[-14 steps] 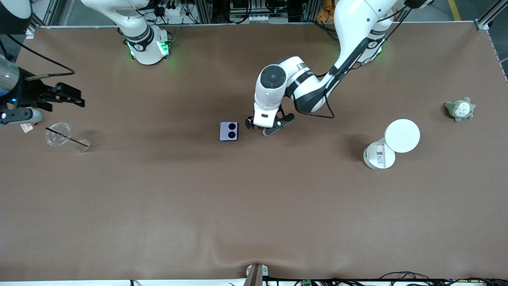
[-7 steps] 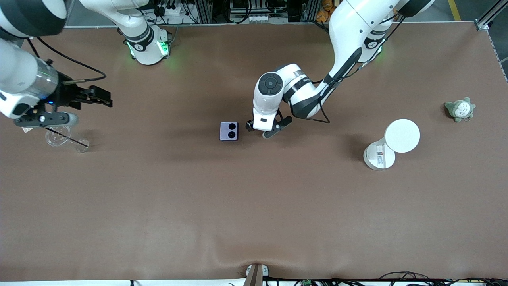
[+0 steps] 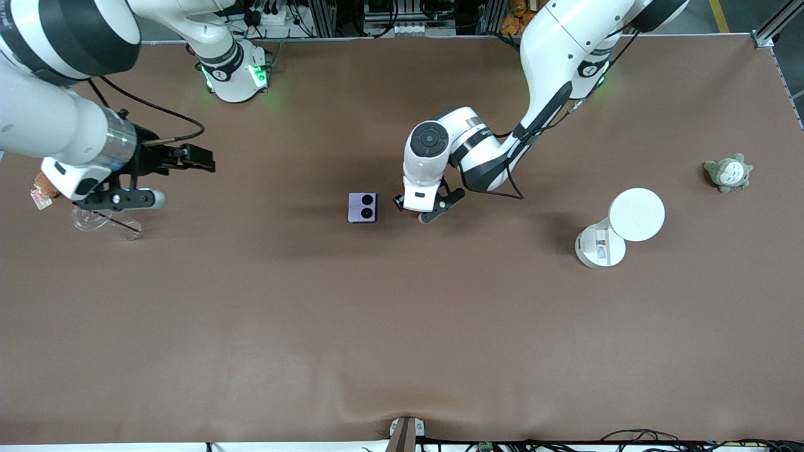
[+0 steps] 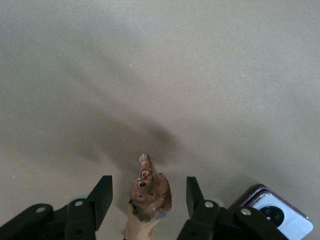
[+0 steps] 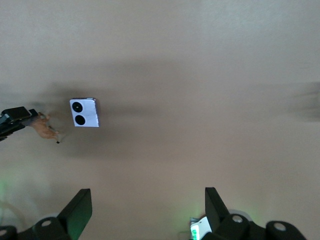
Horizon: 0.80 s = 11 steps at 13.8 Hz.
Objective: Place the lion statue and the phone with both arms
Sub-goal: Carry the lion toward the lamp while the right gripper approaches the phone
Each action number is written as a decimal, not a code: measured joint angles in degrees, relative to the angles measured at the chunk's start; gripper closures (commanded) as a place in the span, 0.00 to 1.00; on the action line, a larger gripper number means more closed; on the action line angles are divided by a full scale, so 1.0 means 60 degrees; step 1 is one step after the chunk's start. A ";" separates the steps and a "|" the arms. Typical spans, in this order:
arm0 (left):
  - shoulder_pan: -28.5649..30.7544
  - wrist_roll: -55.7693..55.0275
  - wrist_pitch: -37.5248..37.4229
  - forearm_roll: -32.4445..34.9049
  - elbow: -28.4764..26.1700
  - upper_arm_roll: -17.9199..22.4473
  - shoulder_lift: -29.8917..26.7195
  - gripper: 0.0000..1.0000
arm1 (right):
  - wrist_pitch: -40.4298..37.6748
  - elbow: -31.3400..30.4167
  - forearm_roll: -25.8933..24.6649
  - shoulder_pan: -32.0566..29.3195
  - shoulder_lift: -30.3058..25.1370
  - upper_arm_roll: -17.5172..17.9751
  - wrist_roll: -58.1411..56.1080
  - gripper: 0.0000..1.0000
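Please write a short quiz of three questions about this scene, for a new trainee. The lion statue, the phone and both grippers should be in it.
1. True or false: the left gripper has the lion statue between its fingers, with a gap at each side.
2. What lies on the table beside the left gripper, toward the right arm's end? A) a white lamp B) the phone C) a green plush
3. Fill in: the right gripper is up in the air near the clear ____, with nothing between its fingers.

Key: 1 true; 2 B; 3 cup. In the left wrist view both fingers stand clear of the statue. The right gripper's fingers are wide apart.
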 measured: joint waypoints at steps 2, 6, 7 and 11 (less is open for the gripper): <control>-0.0005 -0.0038 0.0000 0.0000 0.0011 0.0000 0.0000 0.38 | 0.0001 -0.0003 0.0037 0.0195 0.0092 0.0002 0.0235 0.00; -0.0017 -0.0067 0.0000 0.0000 0.0012 0.0000 0.0000 0.45 | 0.0115 -0.0022 0.0077 0.0838 0.0443 0.0008 0.0888 0.00; -0.0021 -0.0070 0.0000 0.0000 0.0012 0.0000 0.0000 0.51 | 0.0261 -0.0080 0.0077 0.1006 0.0547 0.0009 0.0999 0.00; -0.0102 -0.0098 0.0000 0.0001 0.0023 -0.0001 -0.0002 1.00 | 0.0885 -0.0645 0.0090 0.1316 0.0701 0.0008 0.1045 0.00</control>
